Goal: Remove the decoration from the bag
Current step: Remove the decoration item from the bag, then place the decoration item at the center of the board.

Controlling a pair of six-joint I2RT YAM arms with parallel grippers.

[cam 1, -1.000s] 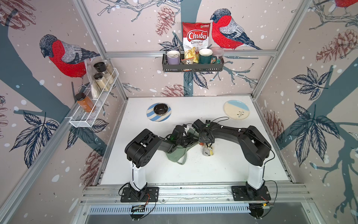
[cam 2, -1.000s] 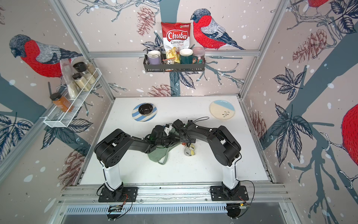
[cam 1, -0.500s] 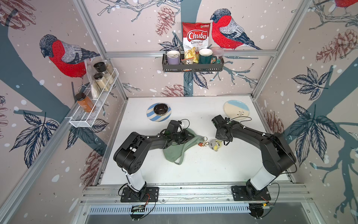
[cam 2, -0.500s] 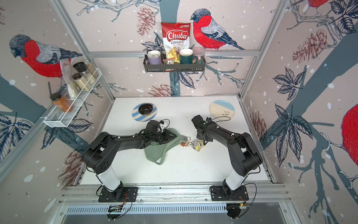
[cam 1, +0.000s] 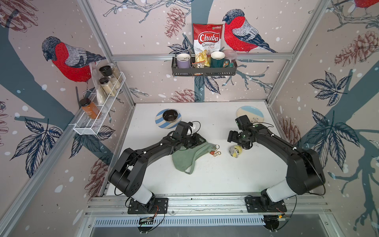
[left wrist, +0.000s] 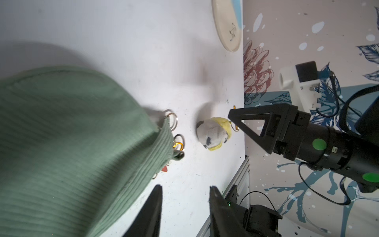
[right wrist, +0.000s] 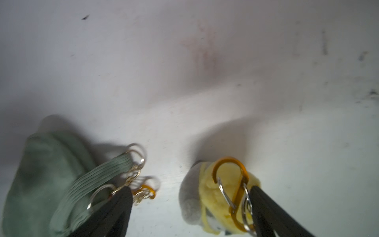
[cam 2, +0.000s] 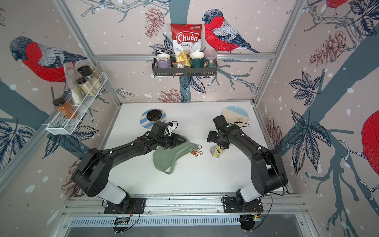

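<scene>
Observer: Decoration (cam 1: 235, 151), the small grey-and-yellow plush bird, now hangs from a finger of the right gripper, apart from the bag (cam 1: 189, 157). A second ago it sat right at the bag's ring end with both arms crowded over it.

Colleague: Hooked to anything?

Observer: Yes, to that finger. The right wrist view shows its orange carabiner (right wrist: 230, 184) caught on it. The bag's own key rings (right wrist: 136, 156) and a smaller orange clip (right wrist: 145, 190) remain at the end of its strap (right wrist: 98, 176).

Colleague: Grippers?

Observer: Right gripper (right wrist: 188, 190) has opened: fingers spread wide, nothing clamped. One finger (right wrist: 268, 215) still holds the carabiner. It was pinched shut a second ago. Left gripper (left wrist: 185, 186) also has its fingers apart, with bare table between them and bag fabric beside them rather than in them. In both top views it hovers over the bag's far end.

Colleague: Bag?

Observer: Mid-table between the two arms, slumped flat, roughly where it was.

Colleague: Meaning?

Observer: My reading: detachment done, release not yet done. What is left looks like getting the carabiner off the right gripper's finger. Likely hazard: that finger dragging the plush back toward the bag.
</scene>
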